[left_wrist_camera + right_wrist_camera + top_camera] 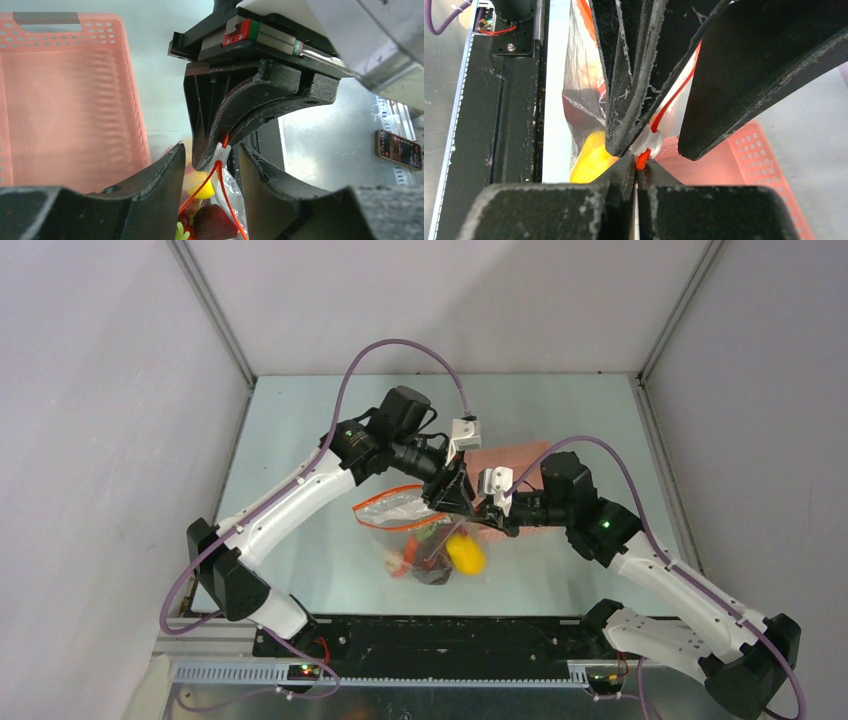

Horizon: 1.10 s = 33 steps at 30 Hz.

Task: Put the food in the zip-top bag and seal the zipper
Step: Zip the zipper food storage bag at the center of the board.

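Observation:
The clear zip-top bag (425,540) rests on the table. It holds the food: a yellow lemon (466,553), a red chili (400,562) and a dark round fruit (433,576). My right gripper (638,170) is shut on the orange-red zipper (642,161) at its end, just past the white tip (647,143). My left gripper (211,151) is open and straddles the bag just below that white tip (223,151), not touching it. Below the tip the two zipper strands (227,195) part. In the top view both grippers meet at the bag's right corner (478,510).
The pink mesh basket (522,454) stands just behind the grippers and also shows in the left wrist view (65,100) and the right wrist view (764,165). The black base rail (430,635) runs along the near edge. A small dark device (398,149) lies by the rail.

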Each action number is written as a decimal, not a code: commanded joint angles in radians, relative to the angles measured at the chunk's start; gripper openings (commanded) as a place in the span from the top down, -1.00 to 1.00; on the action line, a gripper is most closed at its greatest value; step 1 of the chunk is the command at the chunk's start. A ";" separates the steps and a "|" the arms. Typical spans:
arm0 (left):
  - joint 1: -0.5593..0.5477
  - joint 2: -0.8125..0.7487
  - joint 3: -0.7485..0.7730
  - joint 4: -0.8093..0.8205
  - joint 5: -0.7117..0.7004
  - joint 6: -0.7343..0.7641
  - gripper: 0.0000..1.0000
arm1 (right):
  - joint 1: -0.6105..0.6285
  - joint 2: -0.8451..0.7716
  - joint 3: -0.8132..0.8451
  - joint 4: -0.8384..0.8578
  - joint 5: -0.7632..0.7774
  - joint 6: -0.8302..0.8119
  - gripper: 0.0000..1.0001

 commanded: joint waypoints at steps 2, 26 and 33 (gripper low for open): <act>-0.007 0.000 0.003 0.014 0.023 0.011 0.10 | 0.005 -0.013 0.057 0.027 0.007 -0.004 1.00; -0.046 -0.026 0.011 -0.212 -0.072 0.257 1.00 | 0.000 -0.012 0.071 -0.034 0.082 -0.003 1.00; -0.045 -0.090 -0.059 -0.299 -0.255 0.363 1.00 | -0.005 -0.015 0.070 -0.126 0.135 -0.020 1.00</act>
